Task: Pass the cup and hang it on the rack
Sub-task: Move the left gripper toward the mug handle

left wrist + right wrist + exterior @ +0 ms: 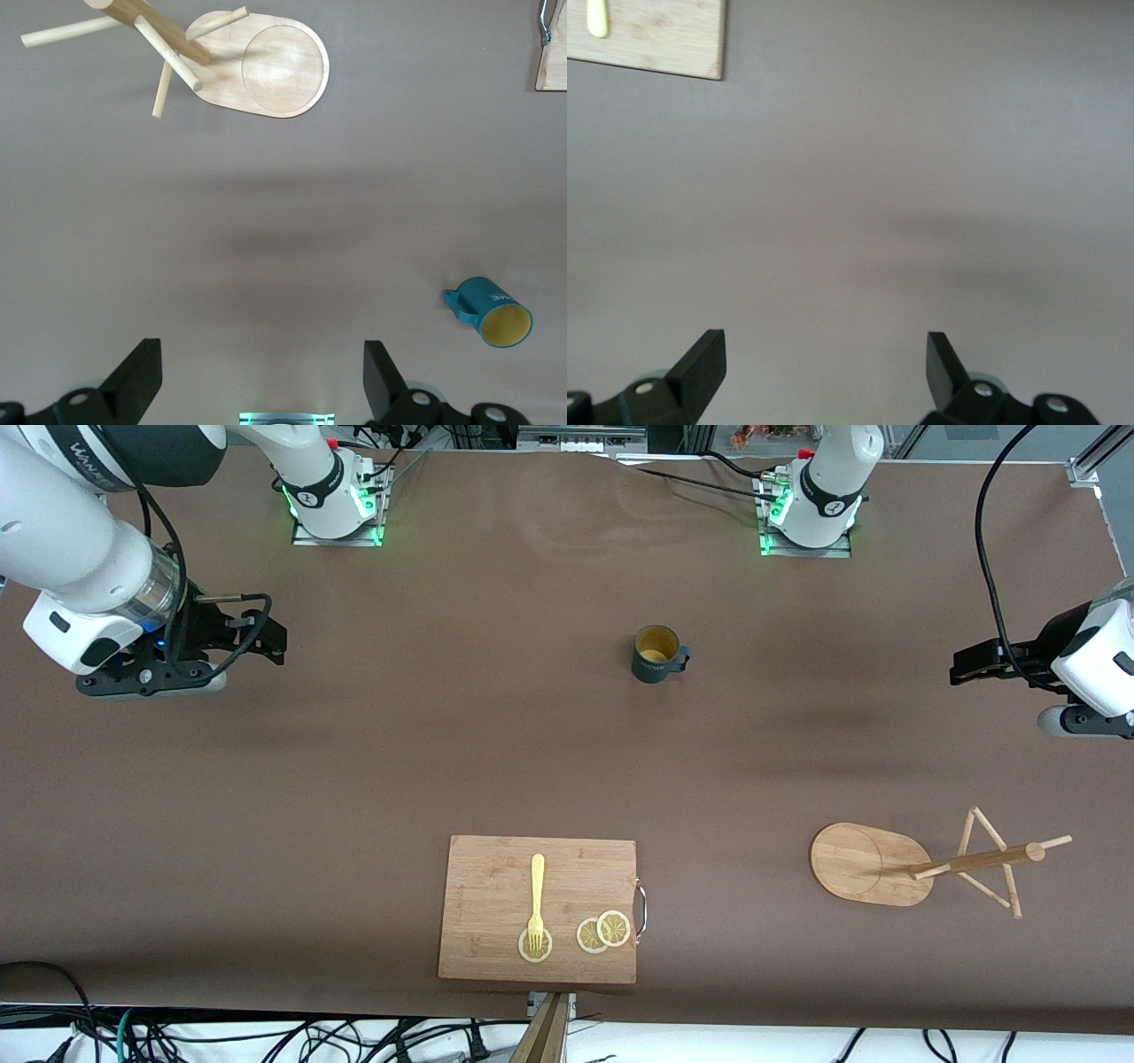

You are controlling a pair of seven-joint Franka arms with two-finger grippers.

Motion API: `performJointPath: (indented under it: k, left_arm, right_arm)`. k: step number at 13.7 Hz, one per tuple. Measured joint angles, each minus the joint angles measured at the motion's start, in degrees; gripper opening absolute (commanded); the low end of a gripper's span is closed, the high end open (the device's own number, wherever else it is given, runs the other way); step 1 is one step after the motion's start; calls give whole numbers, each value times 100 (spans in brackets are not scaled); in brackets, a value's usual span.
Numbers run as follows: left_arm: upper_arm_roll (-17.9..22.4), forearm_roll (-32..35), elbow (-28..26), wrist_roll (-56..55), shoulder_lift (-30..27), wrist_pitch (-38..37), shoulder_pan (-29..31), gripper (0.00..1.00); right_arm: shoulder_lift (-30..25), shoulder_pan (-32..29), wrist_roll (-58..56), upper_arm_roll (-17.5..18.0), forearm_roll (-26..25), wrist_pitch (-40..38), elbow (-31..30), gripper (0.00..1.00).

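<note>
Judging from where things lie, we are at the very start: nothing of the task is done. The cup [657, 654] stands upright on the table [443, 735], untouched, its handle toward the left arm's end. The rack [921, 864] stands nearer the front camera than the cup, at that same end, every peg bare. We hold the left gripper [966, 666] over bare table at the left arm's end, jaws spread wide and empty. Our right gripper [266, 638] hangs over the right arm's end, jaws equally wide, holding nothing. Everything remains for us: the pickup, the pass, the hanging.
</note>
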Motion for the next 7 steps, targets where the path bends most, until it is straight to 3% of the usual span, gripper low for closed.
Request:
performJointPath:
  k: [7]
  left_arm:
    - [19,-256,0,0,145,-1,27,100]
  right_arm:
    - [12,6,10,-96,-286,-26,137,100]
